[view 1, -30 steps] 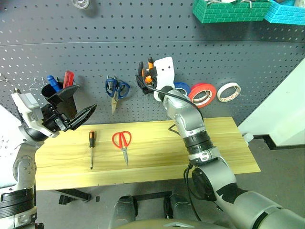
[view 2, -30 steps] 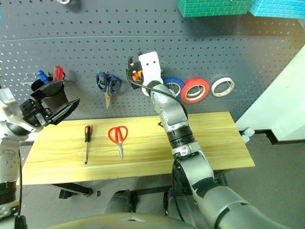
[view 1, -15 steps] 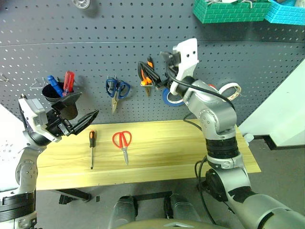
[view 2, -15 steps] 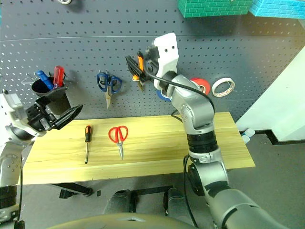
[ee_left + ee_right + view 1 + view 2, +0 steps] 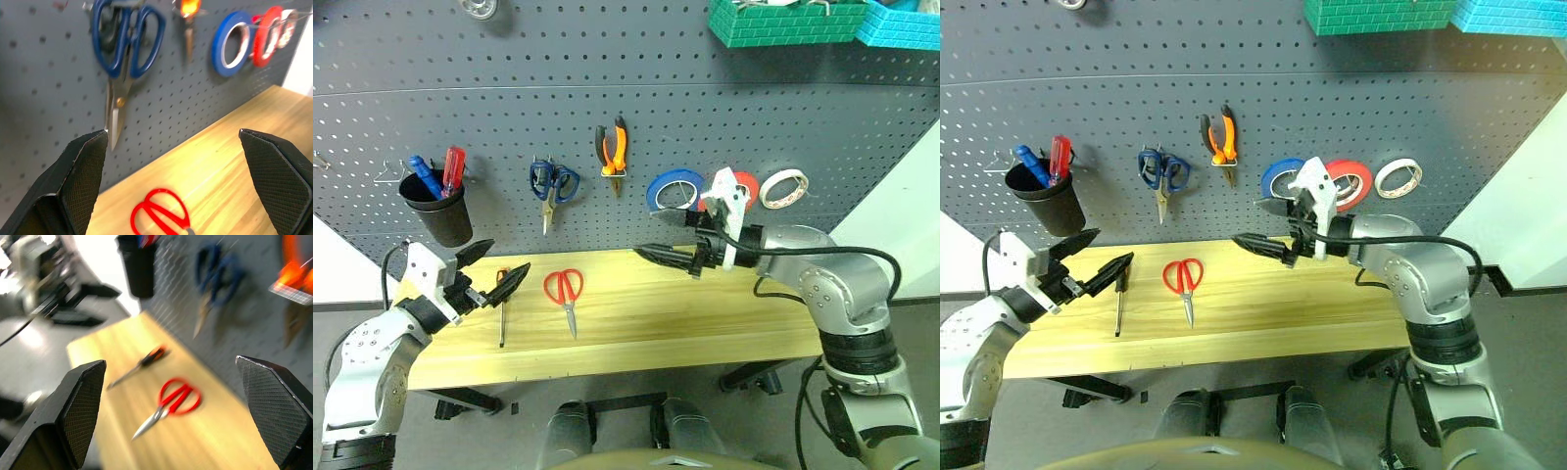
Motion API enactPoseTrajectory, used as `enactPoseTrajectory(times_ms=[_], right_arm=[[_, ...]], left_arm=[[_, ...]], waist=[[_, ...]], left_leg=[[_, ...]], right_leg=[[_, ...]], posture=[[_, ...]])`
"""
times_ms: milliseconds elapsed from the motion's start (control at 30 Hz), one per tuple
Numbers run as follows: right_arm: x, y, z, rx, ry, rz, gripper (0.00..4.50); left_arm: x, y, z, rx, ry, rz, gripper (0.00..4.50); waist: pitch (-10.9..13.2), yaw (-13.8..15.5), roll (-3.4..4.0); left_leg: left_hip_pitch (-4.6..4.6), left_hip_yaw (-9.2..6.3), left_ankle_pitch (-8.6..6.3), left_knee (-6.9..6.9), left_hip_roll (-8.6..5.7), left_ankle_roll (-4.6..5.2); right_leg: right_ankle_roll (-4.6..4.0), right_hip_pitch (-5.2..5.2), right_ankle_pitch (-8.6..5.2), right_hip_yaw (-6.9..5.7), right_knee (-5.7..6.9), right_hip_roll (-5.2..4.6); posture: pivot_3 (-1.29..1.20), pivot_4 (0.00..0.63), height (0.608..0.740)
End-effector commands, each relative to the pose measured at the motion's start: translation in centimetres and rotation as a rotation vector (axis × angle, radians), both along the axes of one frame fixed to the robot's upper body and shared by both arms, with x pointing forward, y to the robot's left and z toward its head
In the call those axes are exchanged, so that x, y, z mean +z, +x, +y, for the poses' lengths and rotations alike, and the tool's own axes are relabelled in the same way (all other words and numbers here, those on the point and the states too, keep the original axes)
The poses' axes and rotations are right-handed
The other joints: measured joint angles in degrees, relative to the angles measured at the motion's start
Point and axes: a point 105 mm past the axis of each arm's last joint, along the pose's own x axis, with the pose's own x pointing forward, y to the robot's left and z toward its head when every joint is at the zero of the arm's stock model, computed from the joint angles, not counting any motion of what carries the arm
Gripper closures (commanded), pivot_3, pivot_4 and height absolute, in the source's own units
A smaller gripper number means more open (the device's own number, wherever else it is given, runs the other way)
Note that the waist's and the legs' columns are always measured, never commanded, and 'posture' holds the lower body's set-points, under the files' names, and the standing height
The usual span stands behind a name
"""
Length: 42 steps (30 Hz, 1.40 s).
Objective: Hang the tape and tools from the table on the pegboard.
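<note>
Black cup (image 5: pixel 437 211) hangs on the pegboard (image 5: pixel 509 108) at the far left with a blue screwdriver (image 5: pixel 421 171) and a red screwdriver (image 5: pixel 454 166) stuck in it. Green bin (image 5: pixel 787 22) and a teal bin (image 5: pixel 904 25) sit up top right, can't make out what's inside.

Left end effector (image 5: pixel 494 276) is spread wide and empty, hovering well above the left end of the counter (image 5: pixel 705 318), not close to the handle of the orange-and-black screwdriver (image 5: pixel 501 304). Right end effector (image 5: pixel 664 255) is spread wide too, nothing in it, pointing left above the counter's back edge.

Red scissors (image 5: pixel 566 296) lie flat on the counter beside the screwdriver. Pliers (image 5: pixel 613 147) are on the board, next to the blue scissors (image 5: pixel 551 186). Red tape (image 5: pixel 1351 183) hangs between the blue tape (image 5: pixel 674 190) and white tape (image 5: pixel 783 188).

Right half of the counter is bare, plenty of room there.
</note>
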Motion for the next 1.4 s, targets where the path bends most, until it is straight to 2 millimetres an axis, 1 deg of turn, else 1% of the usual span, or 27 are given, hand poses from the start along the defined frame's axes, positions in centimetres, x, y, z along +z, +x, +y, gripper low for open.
enactPoseTrajectory(times_ms=[33, 133, 267, 333, 400, 433, 467, 533, 600, 733, 767, 833, 900, 967, 1067, 1133, 1200, 1400], right_arm=[[-1.5, -0.4, -0.2, 0.064, -0.064, 0.001, 0.03], [-3.1, 1.0, -0.8, 0.022, -0.126, 0.022, 0.03], [-3.8, 1.6, -1.5, 0.058, -0.174, -0.003, 0.03], [-3.8, 1.7, -2.1, 0.091, -0.176, -0.007, 0.03], [-3.4, 2.7, -2.7, 0.093, -0.175, -0.050, 0.03], [-3.2, 3.0, -2.7, 0.093, -0.171, -0.066, 0.03], [-2.9, 3.3, -2.8, 0.098, -0.160, -0.069, 0.03], [-2.5, 3.3, -2.9, 0.142, -0.142, -0.102, 0.03], [-2.3, 3.2, -2.9, 0.171, -0.132, -0.142, 0.03], [-3.0, 3.3, -3.1, 0.189, -0.165, -0.193, 0.03], [-3.1, 3.4, -3.0, 0.192, -0.168, -0.199, 0.03], [-3.5, 3.5, -3.4, 0.193, -0.195, -0.197, 0.03], [-3.8, 3.6, -3.8, 0.202, -0.222, -0.201, 0.03], [-3.5, 3.8, -4.0, 0.208, -0.218, -0.193, 0.03], [-2.9, 4.4, -3.9, 0.201, -0.196, -0.185, 0.03], [-3.1, 4.6, -3.9, 0.213, -0.218, -0.194, 0.03], [-3.2, 4.9, -3.8, 0.214, -0.233, -0.208, 0.03], [-3.7, 5.0, -3.5, 0.221, -0.238, -0.222, 0.03]], left_arm=[[-0.6, 0.1, -1.0, 0.042, -0.023, 0.056, 0.00], [-2.1, 0.5, -1.6, 0.101, -0.020, 0.135, 0.00], [-4.0, 1.0, -2.8, 0.189, -0.041, 0.241, 0.00], [-5.3, 1.3, -3.0, 0.261, -0.025, 0.298, 0.00], [-7.2, 1.5, -3.5, 0.316, 0.015, 0.364, 0.00], [-7.7, 1.5, -3.6, 0.328, 0.027, 0.379, 0.00], [-8.4, 1.6, -4.0, 0.344, 0.027, 0.407, 0.00], [-9.3, 1.9, -5.0, 0.359, 0.006, 0.448, 0.00], [-9.7, 2.1, -5.7, 0.363, -0.010, 0.468, 0.00], [-10.7, 3.6, -7.6, 0.407, -0.117, 0.547, 0.00], [-10.7, 3.8, -7.7, 0.411, -0.118, 0.549, 0.00], [-11.3, 4.2, -7.6, 0.457, -0.101, 0.585, 0.00], [-11.9, 4.6, -8.1, 0.479, -0.110, 0.625, 0.00], [-12.9, 4.6, -8.5, 0.528, -0.108, 0.705, 0.00], [-14.0, 4.6, -8.2, 0.628, -0.057, 0.779, 0.00], [-14.3, 4.7, -8.1, 0.663, -0.026, 0.800, 0.00], [-14.4, 4.9, -8.6, 0.656, -0.014, 0.800, 0.00], [-13.8, 5.9, -9.5, 0.652, -0.005, 0.757, 0.00]], waist=[[0.1, 0.0, 0.05], [0.4, 0.0, 0.06], [1.3, 0.1, 0.25], [1.7, 0.1, 0.32], [2.1, 0.0, 0.27], [2.2, 0.0, 0.26], [2.3, 0.0, 0.25], [2.5, 0.0, 0.29], [2.9, 0.0, 0.25], [3.1, 0.1, 0.23], [3.1, 0.1, 0.19], [3.1, 0.0, 0.18], [3.1, -0.1, 0.18], [3.1, -0.1, 0.18], [3.1, -0.1, 0.16], [3.2, -0.1, 0.14], [3.2, -0.1, 0.14], [3.2, 0.0, 0.14]], left_leg=[[0.00, 0.00, 0.00, 0.00, 0.00, 0.00], [0.02, -0.02, 0.00, 0.01, -0.01, 0.00], [0.01, -0.04, 0.00, 0.05, -0.03, 0.00], [0.00, -0.06, 0.00, 0.09, -0.05, 0.01], [0.00, -0.07, 0.00, 0.10, -0.07, 0.01], [0.01, -0.10, 0.00, 0.11, -0.07, 0.01], [0.02, -0.09, 0.00, 0.12, -0.07, 0.01], [0.02, -0.10, 0.00, 0.11, -0.06, 0.01], [0.01, -0.13, 0.00, 0.11, -0.06, 0.01], [0.00, -0.15, 0.00, 0.15, -0.08, 0.01], [-0.01, -0.17, 0.00, 0.20, -0.08, 0.01], [-0.01, -0.17, 0.00, 0.20, -0.09, 0.01], [0.00, -0.17, 0.00, 0.19, -0.09, 0.01], [0.00, -0.17, 0.00, 0.19, -0.10, 0.01], [0.00, -0.18, 0.00, 0.21, -0.12, 0.02], [0.01, -0.20, 0.00, 0.21, -0.12, 0.02], [0.00, -0.23, 0.00, 0.18, -0.12, 0.01], [-0.02, -0.24, 0.00, 0.20, -0.14, 0.01]], right_leg=[[0.00, 0.00, -0.01, 0.00, 0.00, 0.00], [0.18, 0.01, -0.12, 0.02, 0.01, 0.00], [0.17, 0.02, -0.12, 0.04, 0.02, 0.00], [0.18, 0.03, -0.12, 0.04, 0.03, 0.00], [0.19, 0.05, -0.12, 0.04, 0.03, 0.00], [0.19, 0.08, -0.12, 0.04, 0.03, 0.01], [0.19, 0.08, -0.12, 0.04, 0.04, 0.02], [0.18, 0.08, -0.12, 0.04, 0.03, 0.03], [0.18, 0.08, -0.12, 0.03, 0.03, 0.04], [0.19, 0.10, -0.10, 0.02, 0.04, 0.03], [0.19, 0.11, -0.10, 0.01, 0.05, 0.04], [0.19, 0.13, -0.10, 0.01, 0.04, 0.04], [0.17, 0.13, -0.08, 0.02, 0.04, 0.04], [0.17, 0.13, -0.08, 0.01, 0.04, 0.04], [0.18, 0.15, -0.07, 0.01, 0.04, 0.03], [0.18, 0.15, -0.06, 0.01, 0.04, 0.05], [0.06, 0.15, 0.02, -0.03, 0.04, 0.06], [0.05, 0.17, 0.02, -0.05, 0.02, 0.02]], posture=[[0.19, 0.143, 0.740], [0.19, 0.157, 0.740], [0.18, 0.176, 0.740], [0.17, 0.185, 0.740], [0.16, 0.190, 0.740], [0.16, 0.193, 0.740], [0.16, 0.195, 0.740], [0.15, 0.199, 0.740], [0.15, 0.199, 0.740], [0.16, 0.195, 0.740], [0.16, 0.196, 0.740], [0.16, 0.192, 0.740], [0.16, 0.190, 0.740], [0.15, 0.183, 0.740], [0.15, 0.177, 0.740], [0.15, 0.172, 0.740], [0.15, 0.168, 0.740], [0.15, 0.166, 0.740]])
